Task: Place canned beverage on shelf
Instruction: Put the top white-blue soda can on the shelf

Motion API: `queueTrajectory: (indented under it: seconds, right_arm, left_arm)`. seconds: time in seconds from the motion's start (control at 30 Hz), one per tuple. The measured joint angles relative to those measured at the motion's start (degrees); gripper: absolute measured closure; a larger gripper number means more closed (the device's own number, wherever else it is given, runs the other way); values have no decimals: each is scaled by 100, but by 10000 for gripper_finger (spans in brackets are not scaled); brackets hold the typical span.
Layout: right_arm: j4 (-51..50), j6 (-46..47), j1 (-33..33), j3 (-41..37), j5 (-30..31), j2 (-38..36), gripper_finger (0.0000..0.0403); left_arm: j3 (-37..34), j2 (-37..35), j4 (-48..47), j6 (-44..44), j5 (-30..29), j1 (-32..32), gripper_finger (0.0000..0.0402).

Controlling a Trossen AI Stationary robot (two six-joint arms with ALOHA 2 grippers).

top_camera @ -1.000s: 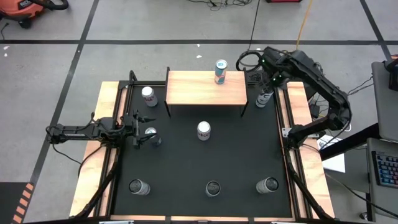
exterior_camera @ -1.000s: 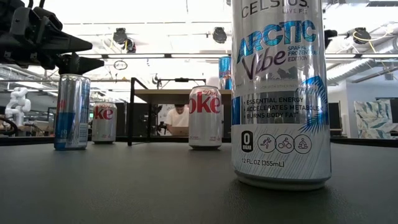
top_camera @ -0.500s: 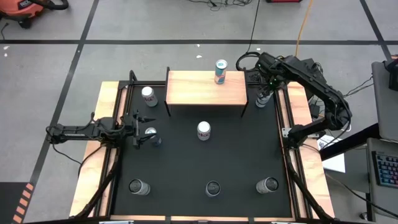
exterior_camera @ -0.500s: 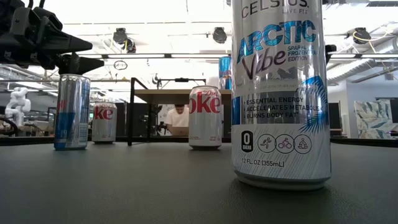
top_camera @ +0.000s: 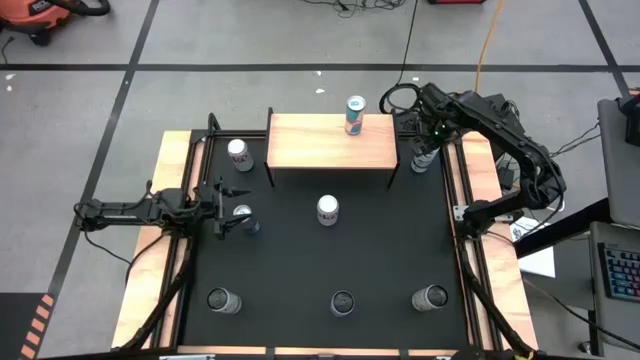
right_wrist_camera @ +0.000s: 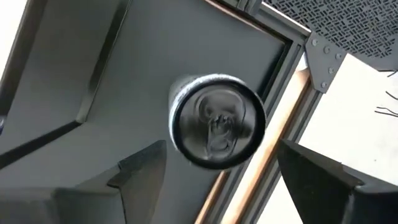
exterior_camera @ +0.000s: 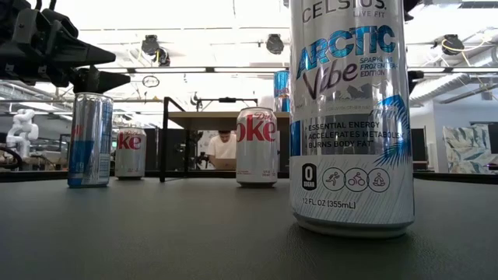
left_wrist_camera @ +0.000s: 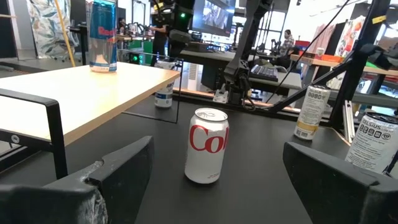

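right gripper hovers with released jaws above a silver can beside the light wooden shelf; left gripper jaws released.

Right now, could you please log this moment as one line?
right gripper: open above can beside shelf | left gripper: open, waiting

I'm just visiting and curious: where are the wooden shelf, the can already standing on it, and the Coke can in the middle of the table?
Shelf (top_camera: 310, 150), high view, wooden top.
Can on shelf (top_camera: 355, 113), high view, lid.
Coke can (top_camera: 328, 208), high view, lid.
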Motion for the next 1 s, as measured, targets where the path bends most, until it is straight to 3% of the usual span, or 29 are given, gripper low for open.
queueTrajectory:
  seconds: [0.17,0.83,1.0]
  right_arm:
    - [235,-7,-129,-43,-307,0,117]
    - [384,-2,-252,-47,-325,0,117]
    - [723,36,-252,-453,-539,-7,117]
  left_arm:
    - [0,-2,0,1,0,-1,41]
    - [0,-1,0,2,0,-1,41]
    - [0,-2,0,4,0,-2,41]
